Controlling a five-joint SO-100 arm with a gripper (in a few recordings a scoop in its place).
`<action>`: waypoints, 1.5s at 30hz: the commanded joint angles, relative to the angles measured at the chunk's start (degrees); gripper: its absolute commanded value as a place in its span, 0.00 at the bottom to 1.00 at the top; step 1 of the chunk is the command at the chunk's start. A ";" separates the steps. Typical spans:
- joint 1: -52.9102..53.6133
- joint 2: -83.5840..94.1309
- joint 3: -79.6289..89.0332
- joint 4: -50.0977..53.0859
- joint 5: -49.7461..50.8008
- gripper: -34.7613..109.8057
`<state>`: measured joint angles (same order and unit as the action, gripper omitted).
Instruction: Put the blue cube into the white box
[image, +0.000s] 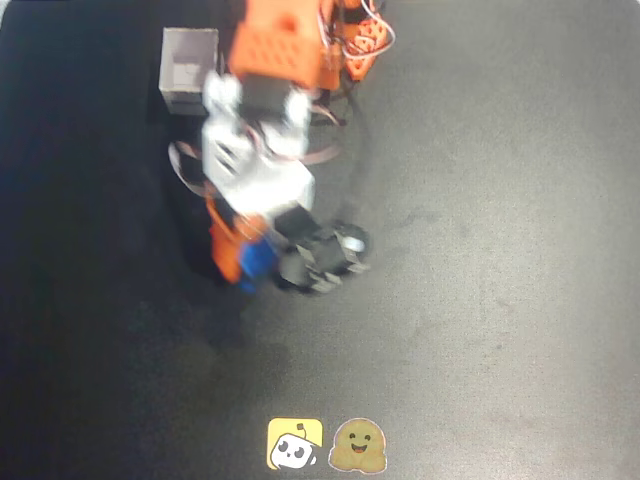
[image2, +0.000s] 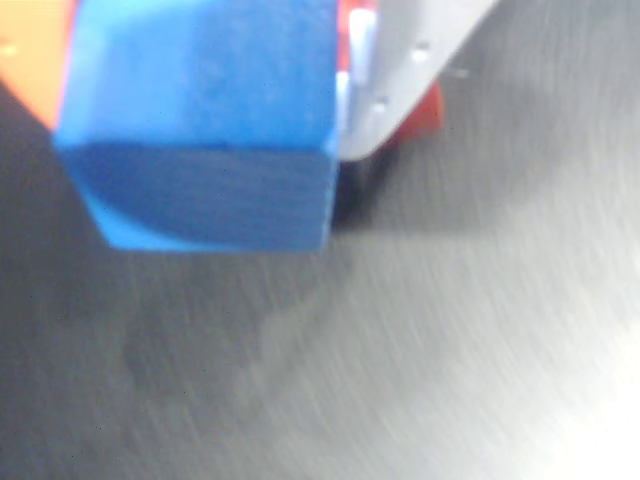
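Note:
The blue cube looms large in the wrist view, pinched between an orange finger on its left and a white finger on its right. My gripper is shut on it. Seen from overhead, the gripper holds the blue cube left of the mat's centre, below the arm's white and orange body. The white box sits at the top left, close to the arm's base and well behind the cube. The mat in the wrist view is streaked with motion blur.
Black mat covers the table. Two stickers lie at the front edge, a yellow one and a brown one. A red-orange patch peeks from behind the white finger; I cannot tell what it is.

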<state>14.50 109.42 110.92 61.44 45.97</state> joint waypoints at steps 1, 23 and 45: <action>6.24 7.82 -0.26 3.16 2.37 0.24; 46.23 37.18 9.93 21.97 5.80 0.24; 55.72 52.65 28.12 28.21 21.36 0.24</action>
<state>69.87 159.52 137.29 89.74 66.27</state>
